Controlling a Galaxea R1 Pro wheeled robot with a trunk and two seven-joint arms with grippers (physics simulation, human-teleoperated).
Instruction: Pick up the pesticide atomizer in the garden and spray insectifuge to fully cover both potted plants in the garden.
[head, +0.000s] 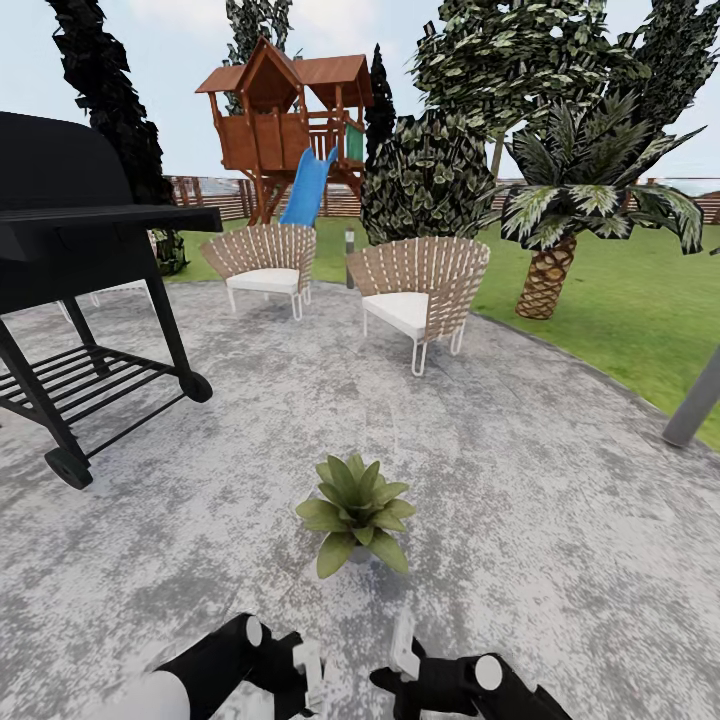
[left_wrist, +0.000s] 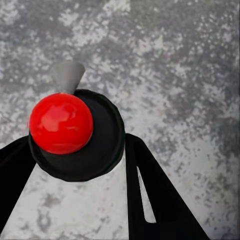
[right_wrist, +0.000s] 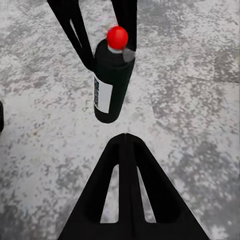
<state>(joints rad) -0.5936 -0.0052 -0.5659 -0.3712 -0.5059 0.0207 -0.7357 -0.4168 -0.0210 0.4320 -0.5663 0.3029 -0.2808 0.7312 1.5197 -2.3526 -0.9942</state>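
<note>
Head view, mottled grey patio (head: 560, 520), lawn (head: 620, 300) beyond

Not seeing any readable text anywhere here. The only thing that's even looking like a label is the pale strip running down the side of the pesticide atomizer (right_wrist: 113, 80) in the right wrist view, and it's coming out as a blank whitish patch with a few dark smudges along one edge, way too blurry to make out letters or numbers. The red dot on top of it is plain, carrying no mark. The black grill (head: 80, 240), the woven chairs (head: 420, 290) and the wooden playhouse (head: 290, 120) aren't showing any brand, sign or number either.
</note>
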